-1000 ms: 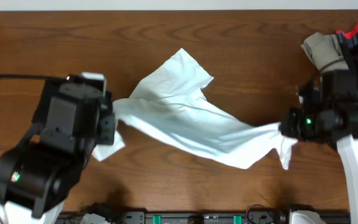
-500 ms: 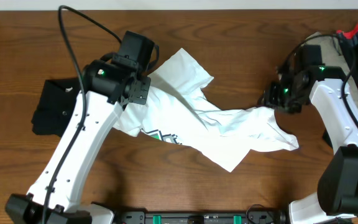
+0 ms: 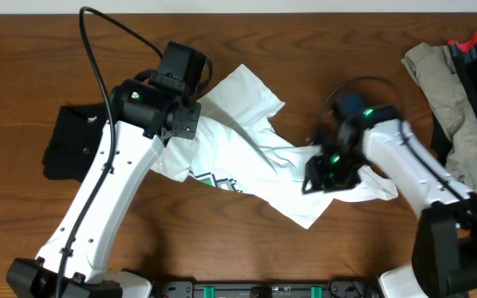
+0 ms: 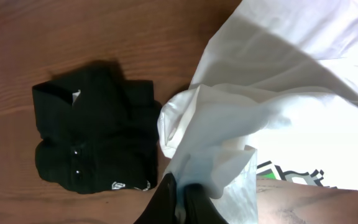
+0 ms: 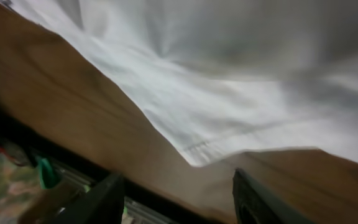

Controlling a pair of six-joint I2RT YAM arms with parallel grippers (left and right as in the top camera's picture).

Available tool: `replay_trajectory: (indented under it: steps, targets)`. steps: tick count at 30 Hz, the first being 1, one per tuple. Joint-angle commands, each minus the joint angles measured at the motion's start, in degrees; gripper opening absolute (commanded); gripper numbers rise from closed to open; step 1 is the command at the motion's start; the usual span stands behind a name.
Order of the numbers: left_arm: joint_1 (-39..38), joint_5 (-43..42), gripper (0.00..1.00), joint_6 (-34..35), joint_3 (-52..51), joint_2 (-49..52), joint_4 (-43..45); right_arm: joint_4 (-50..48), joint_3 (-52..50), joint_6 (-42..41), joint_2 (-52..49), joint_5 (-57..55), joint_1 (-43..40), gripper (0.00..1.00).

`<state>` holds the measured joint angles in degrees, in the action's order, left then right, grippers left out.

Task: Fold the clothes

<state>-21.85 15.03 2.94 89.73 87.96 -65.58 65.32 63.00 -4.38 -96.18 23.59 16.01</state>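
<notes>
T-shirt: white, crumpled, lying diagonally, green print partly showing. Left gripper: pinched on a bunched fold. Right gripper: jaws spread over the hem, holding nothing.

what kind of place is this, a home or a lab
Probably a robotics lab bench: two robot arms at a wooden table, a white T-shirt spread between them, a black shirt and a clothes pile aside.

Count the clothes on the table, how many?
5: white T-shirt mid-table, black shirt at left, khaki piece, dark piece and red piece piled far right; more may hide there.
</notes>
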Motion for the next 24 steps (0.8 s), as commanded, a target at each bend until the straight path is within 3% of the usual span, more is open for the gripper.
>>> replay_trajectory:
  steps: [1, 9, 13, 17, 21, 22, 24]
  targets:
    - [0.3, 0.7, 0.06, -0.3, 0.4, -1.2, -0.1, -3.6, -5.2, -6.4, 0.9, -0.5, 4.1, 0.55]
    - [0.3, 0.7, 0.06, -0.3, 0.4, -1.2, -0.3, -13.4, -14.6, -20.5, 0.9, -6.7, 9.1, 0.64]
    - [0.3, 0.7, 0.06, -0.3, 0.4, -1.3, -0.3, -17.3, -17.6, -23.8, 0.9, -6.9, 9.2, 0.60]
    - [0.3, 0.7, 0.06, -0.3, 0.4, -1.3, -0.3, -19.5, -18.9, -25.0, 0.9, -6.9, 9.2, 0.42]
    - [0.3, 0.7, 0.06, -0.3, 0.4, -1.3, -0.3, -20.3, -18.3, -24.7, 0.9, -6.9, 9.1, 0.06]
    - [0.3, 0.7, 0.06, -0.3, 0.4, -1.3, -0.4, -20.0, -17.7, -24.3, 1.1, -6.9, 9.0, 0.02]
    - [0.3, 0.7, 0.06, -0.3, 0.4, -1.5, -0.7, -18.1, -16.0, -22.6, 2.4, -7.3, 8.1, 0.01]
